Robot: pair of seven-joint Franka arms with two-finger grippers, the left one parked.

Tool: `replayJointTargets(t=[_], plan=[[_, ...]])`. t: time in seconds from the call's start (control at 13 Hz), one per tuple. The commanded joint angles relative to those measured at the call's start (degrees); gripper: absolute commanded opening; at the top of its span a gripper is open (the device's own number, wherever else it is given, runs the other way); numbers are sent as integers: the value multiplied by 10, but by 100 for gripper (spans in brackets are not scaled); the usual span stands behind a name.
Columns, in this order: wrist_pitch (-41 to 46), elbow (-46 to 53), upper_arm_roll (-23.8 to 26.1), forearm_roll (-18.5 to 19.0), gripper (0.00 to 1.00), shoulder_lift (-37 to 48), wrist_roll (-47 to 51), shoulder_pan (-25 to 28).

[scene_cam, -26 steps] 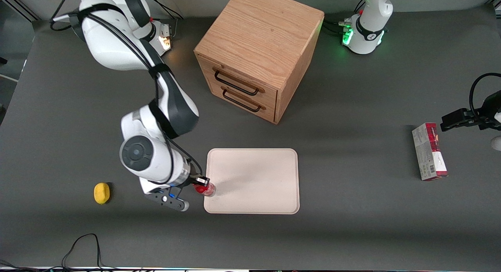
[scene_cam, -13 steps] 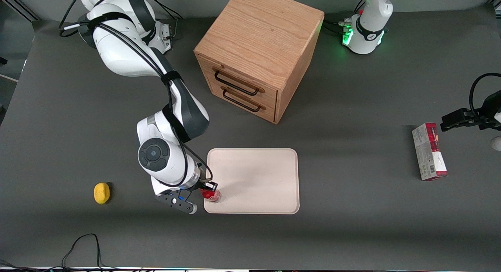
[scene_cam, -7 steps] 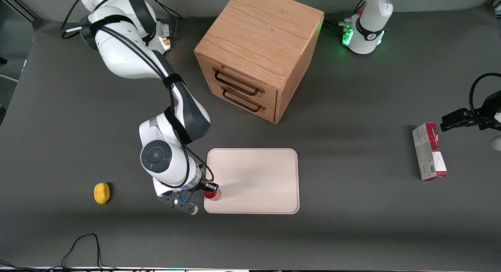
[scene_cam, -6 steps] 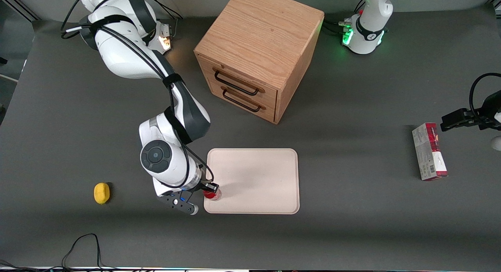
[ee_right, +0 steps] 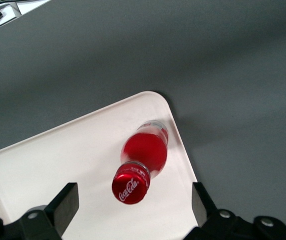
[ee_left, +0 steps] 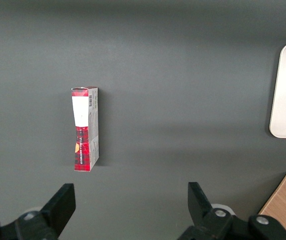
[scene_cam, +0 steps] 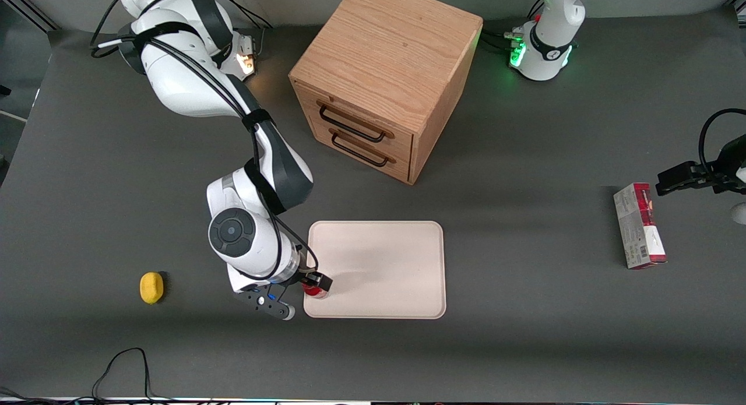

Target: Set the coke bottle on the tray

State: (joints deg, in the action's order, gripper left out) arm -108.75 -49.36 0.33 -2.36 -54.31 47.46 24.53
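Glossy plastic coke bottle (ee_right: 144, 162), smooth matt tray (ee_right: 52, 165), grained wood cabinet (scene_cam: 382, 73), gripper (ee_right: 132, 210) over bottle

Dark grey matte tabletop (scene_cam: 524, 347), even overhead light, soft shadows. Gripper (scene_cam: 315, 286) well above it, fingers spread. Oak two-drawer cabinet (scene_cam: 382, 78) farther from the front camera than the fingers. Pale wall (scene_cam: 280, 3) past the cabinet.
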Motion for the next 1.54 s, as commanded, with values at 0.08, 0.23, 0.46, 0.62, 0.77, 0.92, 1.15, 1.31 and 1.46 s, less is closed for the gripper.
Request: replayJointTargets(t=[0.08, 0.23, 0.46, 0.62, 0.77, 0.92, 1.15, 1.31, 1.46], plan=[[23, 8, -1, 13, 100, 15, 5, 0], [67, -101, -2, 5, 100, 114, -72, -4], [18, -365, -4, 4, 100, 315, -199, -46], [-6, -503, -15, 4, 100, 426, -286, -67], [1, -600, -63, 4, 100, 536, -387, -66], [19, -665, -92, 4, 100, 619, -446, -65], [84, -623, -77, 5, 100, 632, -482, -117], [128, -578, -47, 5, 100, 621, -493, -155], [153, -549, -12, 5, 100, 607, -501, -191]])
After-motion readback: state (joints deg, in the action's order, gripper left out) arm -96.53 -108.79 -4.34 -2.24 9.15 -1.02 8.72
